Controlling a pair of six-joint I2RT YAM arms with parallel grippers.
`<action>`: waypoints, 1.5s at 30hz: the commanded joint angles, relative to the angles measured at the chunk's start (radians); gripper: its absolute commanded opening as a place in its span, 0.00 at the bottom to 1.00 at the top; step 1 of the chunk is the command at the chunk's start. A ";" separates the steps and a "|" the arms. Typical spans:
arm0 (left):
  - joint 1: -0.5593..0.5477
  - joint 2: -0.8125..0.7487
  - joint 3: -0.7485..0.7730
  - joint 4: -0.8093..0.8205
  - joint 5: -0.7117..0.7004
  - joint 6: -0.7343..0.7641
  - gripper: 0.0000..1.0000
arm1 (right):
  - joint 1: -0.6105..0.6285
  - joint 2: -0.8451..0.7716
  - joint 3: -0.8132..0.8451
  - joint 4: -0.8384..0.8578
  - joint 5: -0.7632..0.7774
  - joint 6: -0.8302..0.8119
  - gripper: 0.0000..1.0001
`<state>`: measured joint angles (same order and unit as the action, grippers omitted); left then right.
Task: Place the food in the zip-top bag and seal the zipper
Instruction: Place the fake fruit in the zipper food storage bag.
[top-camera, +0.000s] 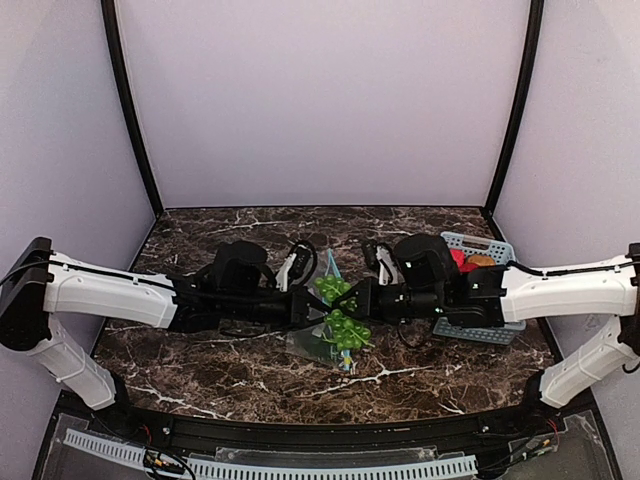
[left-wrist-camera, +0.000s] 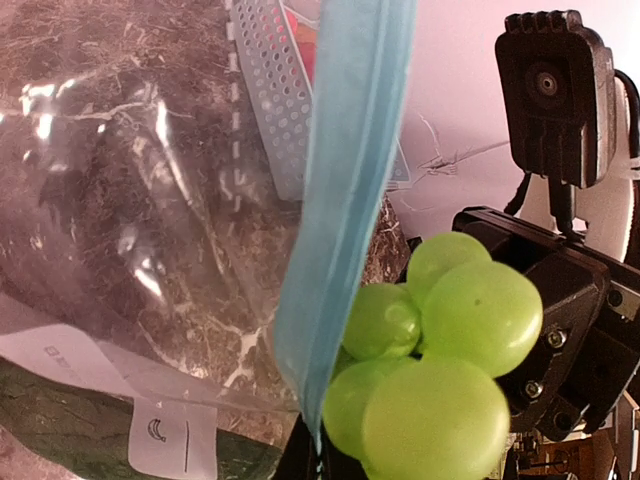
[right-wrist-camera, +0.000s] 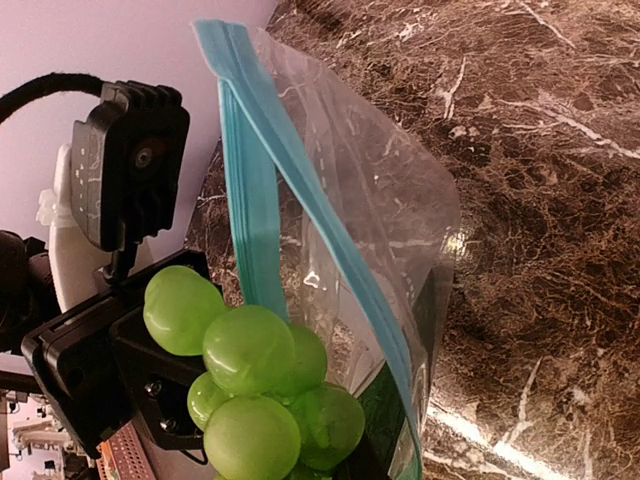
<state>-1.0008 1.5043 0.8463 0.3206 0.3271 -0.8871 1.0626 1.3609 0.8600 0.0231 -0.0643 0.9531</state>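
The green grape bunch (top-camera: 340, 312) hangs between my two grippers at the table's middle. It fills the lower part of the right wrist view (right-wrist-camera: 255, 385) and shows in the left wrist view (left-wrist-camera: 440, 360). My right gripper (top-camera: 360, 297) (right-wrist-camera: 325, 468) is shut on it, fingers hidden behind the grapes. My left gripper (top-camera: 312, 306) (left-wrist-camera: 320, 455) is shut on the teal zipper (left-wrist-camera: 345, 190) of the clear zip-top bag (left-wrist-camera: 130, 220) (right-wrist-camera: 380, 200). The bag's mouth gapes open beside the grapes, its two zipper strips (right-wrist-camera: 250, 220) apart. A red fruit (top-camera: 458, 260) and the brown-orange one (top-camera: 482, 261) lie in the basket.
The light-blue basket (top-camera: 482, 332) stands right of centre under the right arm; it also shows in the left wrist view (left-wrist-camera: 265, 100). The dark marble table (top-camera: 200, 370) is walled by lilac panels on three sides.
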 joint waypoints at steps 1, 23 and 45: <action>-0.004 -0.027 -0.021 0.050 0.005 -0.015 0.01 | 0.007 0.044 0.037 -0.103 0.093 0.016 0.00; -0.004 -0.043 -0.035 0.038 0.016 0.014 0.01 | 0.005 0.155 0.133 -0.195 0.050 0.008 0.00; -0.081 0.035 0.070 -0.127 0.029 0.118 0.01 | -0.078 0.074 0.052 0.034 0.145 0.270 0.00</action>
<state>-1.0763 1.5475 0.9138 0.1951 0.3439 -0.7464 0.9939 1.4857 0.9543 -0.0929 -0.0055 1.1679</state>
